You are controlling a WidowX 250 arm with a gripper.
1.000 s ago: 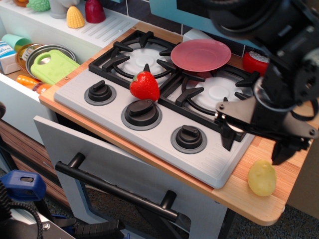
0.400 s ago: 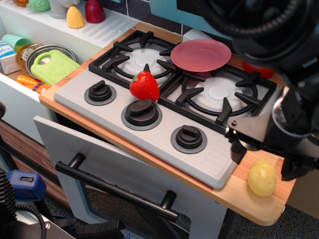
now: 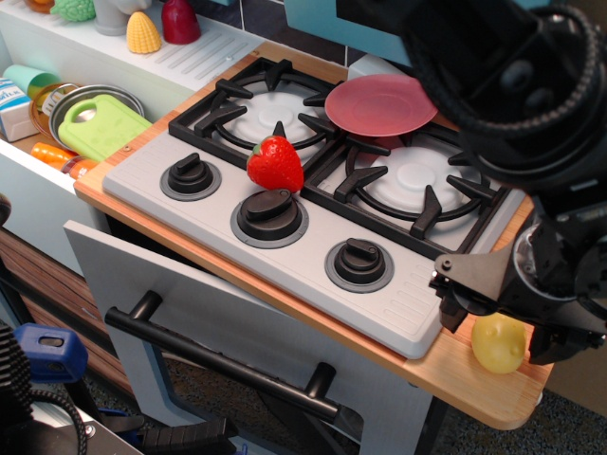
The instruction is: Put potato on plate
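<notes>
Far left, a small white-and-blue carton [image 3: 11, 106] w/ print too small to read; no other writing legible. Beside it 1 round metal bowl [image 3: 66, 102] holding 1 green plastic cutting board [image 3: 102, 125]. At top, 1 yellow corn cob [image 3: 143, 33]. Grey toy stove [image 3: 313, 204]: 3 black knobs along the front, 1 red plastic strawberry [image 3: 275, 163] just behind the middle knob [image 3: 269, 214]. 1 flat round pinkish-red plastic plate [image 3: 381, 104] sits on the back grates. Right, 1 small pale-yellow egg-shaped potato [image 3: 497, 343] lies on the wooden counter edge [image 3: 455, 374], well apart from plate. Black gripper [image 3: 503, 313] is over it, fingers spread, one each side of potato; contact can't tell.
</notes>
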